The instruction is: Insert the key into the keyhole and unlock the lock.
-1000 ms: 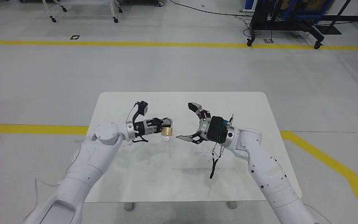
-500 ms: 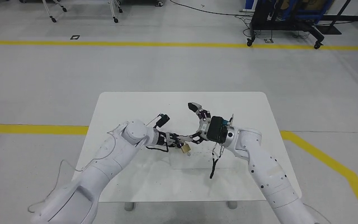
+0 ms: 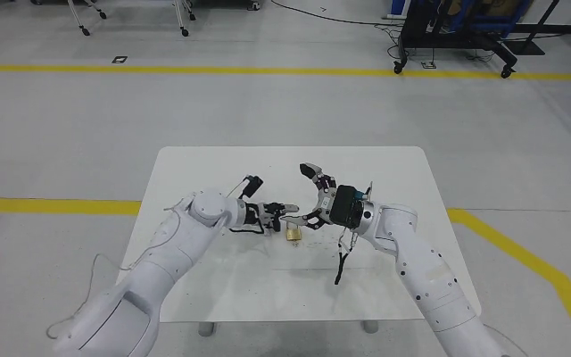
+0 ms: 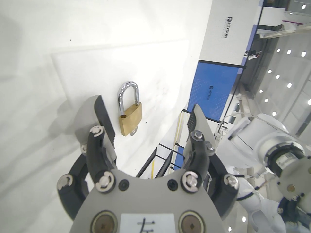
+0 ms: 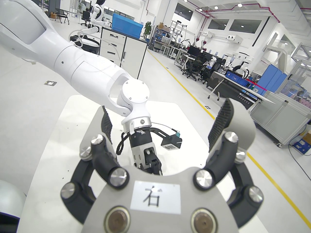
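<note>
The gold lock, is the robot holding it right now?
No, the gold lock lies flat on the white table, and the left gripper hangs open with neither finger touching it.

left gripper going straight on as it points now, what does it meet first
Probably the brass padlock on the white table, framed between the open fingers of the left gripper; depth is unclear, so possibly bare table beside it.

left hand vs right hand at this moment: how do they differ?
Aim: the left hand tilts down at the table, with the padlock lying just ahead of its fingers. The right hand points across the table at the left arm.
Spread: in the top view the right hand's fingers splay wider than the left hand's.
Shared: both open, both empty.
</note>
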Available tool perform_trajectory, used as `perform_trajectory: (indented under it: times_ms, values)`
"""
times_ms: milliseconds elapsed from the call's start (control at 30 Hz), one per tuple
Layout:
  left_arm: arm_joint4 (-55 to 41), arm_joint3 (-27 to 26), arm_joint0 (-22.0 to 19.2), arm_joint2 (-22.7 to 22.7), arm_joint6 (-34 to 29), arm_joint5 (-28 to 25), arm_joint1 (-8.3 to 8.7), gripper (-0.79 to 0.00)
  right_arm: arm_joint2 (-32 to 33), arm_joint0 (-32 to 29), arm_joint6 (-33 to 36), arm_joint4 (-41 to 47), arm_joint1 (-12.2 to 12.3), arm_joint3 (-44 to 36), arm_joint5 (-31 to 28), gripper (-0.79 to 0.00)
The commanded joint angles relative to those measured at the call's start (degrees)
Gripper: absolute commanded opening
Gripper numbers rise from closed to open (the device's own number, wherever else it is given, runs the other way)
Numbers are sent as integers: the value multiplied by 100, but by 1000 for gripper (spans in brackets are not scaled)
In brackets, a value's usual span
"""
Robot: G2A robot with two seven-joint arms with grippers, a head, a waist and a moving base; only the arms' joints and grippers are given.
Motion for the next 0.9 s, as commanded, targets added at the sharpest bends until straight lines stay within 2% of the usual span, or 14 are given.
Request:
perform_trajectory:
  times_ms: [0, 133, 233, 333, 500, 633, 867]
  values:
    - [-85, -38, 57, -205, 11, -187, 82, 0, 0, 0, 0, 0, 0, 0, 0, 0]
    - [-12, -300, 221, -719, 267, -712, 322, 0, -3, -32, 26, 53, -1, -26, 61, 0]
    - [104, -839, 520, -1298, 568, -1253, 577, 0, 139, -63, -6, 317, 23, -14, 60, 0]
    - [663, -1777, 1103, -1960, 1164, -1720, 864, 0, 399, -112, -98, 616, 59, 57, 123, 0]
    - [1960, -3812, 2407, -3128, 2514, -1681, 1222, 0, 925, -358, -383, 1199, 124, 76, 293, 0]
    - [2092, -4117, 2576, -3259, 2711, -1665, 1243, 0, 959, -384, -417, 1221, 131, 56, 272, -1]
    - [2047, -3935, 2497, -3202, 2612, -1666, 1236, 0, 953, -384, -404, 1211, 131, 55, 278, -1]
